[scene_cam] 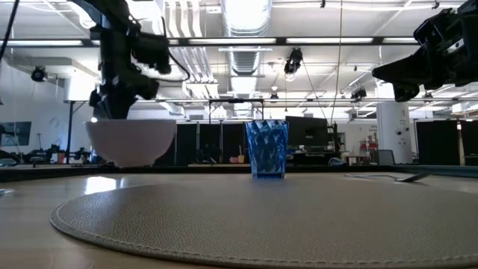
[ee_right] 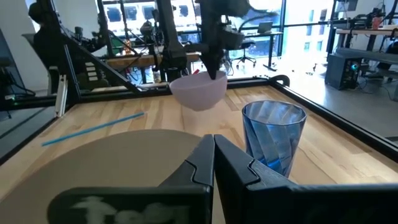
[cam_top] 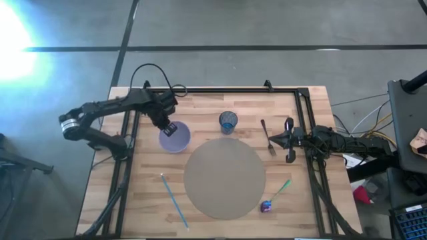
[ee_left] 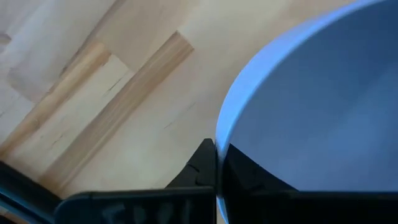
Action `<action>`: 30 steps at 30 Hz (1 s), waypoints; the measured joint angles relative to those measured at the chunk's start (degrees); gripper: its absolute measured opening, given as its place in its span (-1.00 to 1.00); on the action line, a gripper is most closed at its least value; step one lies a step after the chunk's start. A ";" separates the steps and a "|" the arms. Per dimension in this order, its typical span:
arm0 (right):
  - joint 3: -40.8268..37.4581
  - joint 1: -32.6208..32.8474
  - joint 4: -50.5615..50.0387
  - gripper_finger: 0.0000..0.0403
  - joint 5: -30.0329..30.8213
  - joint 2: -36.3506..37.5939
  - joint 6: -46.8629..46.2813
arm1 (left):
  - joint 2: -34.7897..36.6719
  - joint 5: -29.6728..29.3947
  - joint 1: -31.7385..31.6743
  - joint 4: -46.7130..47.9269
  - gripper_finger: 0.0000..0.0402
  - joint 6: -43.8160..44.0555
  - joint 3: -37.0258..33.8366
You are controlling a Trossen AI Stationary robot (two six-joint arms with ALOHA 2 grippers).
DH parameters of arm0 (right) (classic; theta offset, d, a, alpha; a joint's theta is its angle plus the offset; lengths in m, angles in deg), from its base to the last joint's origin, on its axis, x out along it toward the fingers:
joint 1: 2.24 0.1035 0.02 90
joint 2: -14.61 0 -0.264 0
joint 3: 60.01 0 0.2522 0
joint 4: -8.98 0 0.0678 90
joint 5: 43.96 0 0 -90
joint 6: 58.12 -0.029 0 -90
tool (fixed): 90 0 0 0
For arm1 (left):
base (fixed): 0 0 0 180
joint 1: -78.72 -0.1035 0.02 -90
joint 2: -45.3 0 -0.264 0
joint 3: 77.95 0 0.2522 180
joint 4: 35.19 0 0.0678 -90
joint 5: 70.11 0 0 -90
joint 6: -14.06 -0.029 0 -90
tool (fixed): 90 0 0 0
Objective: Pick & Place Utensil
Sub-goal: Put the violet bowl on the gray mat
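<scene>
A: What is the biggest thing there?

B: The wooden bench (cam_top: 220,200), with a black frame along its edges. On it lies a round grey mat (cam_top: 225,178), filling the middle toward the near edge.

A: And the 2 arms?

B: The left arm reaches in from the left side. Its left end effector (cam_top: 169,128) sits at the rim of a pale lilac bowl (cam_top: 175,140), which it holds above the bench just off the mat's far left edge. In the left wrist view the fingers (ee_left: 202,171) are pinched narrow on the bowl's rim (ee_left: 219,134), 1 finger outside and 1 inside.

A: The right one?

B: The right arm comes in from the right side. Its right end effector (cam_top: 270,140) hovers above the bench by the mat's far right edge, fingers (ee_right: 199,163) pressed together with nothing between them.

A: Smaller things?

B: A blue ribbed cup (cam_top: 228,122) stands upright just beyond the mat's far edge, between bowl and right end effector. A thin light-blue straw (cam_top: 173,199) lies on the bench left of the mat.

A: And the utensils?

B: A metal fork (cam_top: 267,136) lies on the bench just beside the right end effector's tip, right of the cup. A green-handled utensil (cam_top: 279,189) lies near the mat's right edge, with a small blue and purple thing (cam_top: 266,207) at its near end; I cannot tell what that is.
</scene>
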 joint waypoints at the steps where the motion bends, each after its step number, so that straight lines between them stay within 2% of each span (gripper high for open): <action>1: 0.00 0.01 0.01 -0.96 0.00 0.00 0.14 | 0.67 0.03 0.63 -0.02 -0.99 0.67 0.32; 8: 0.00 -0.01 0.01 -0.96 0.01 0.02 0.09 | 3.83 0.34 6.08 -0.98 -0.99 4.47 3.21; 14: 0.00 0.01 0.01 -0.96 0.01 0.02 -0.02 | 3.50 -0.32 11.55 -2.68 -0.99 7.69 8.05; 30: 0.00 -0.01 0.01 -0.96 0.01 0.00 -0.02 | -6.36 -5.51 27.07 -3.57 -0.99 12.05 24.79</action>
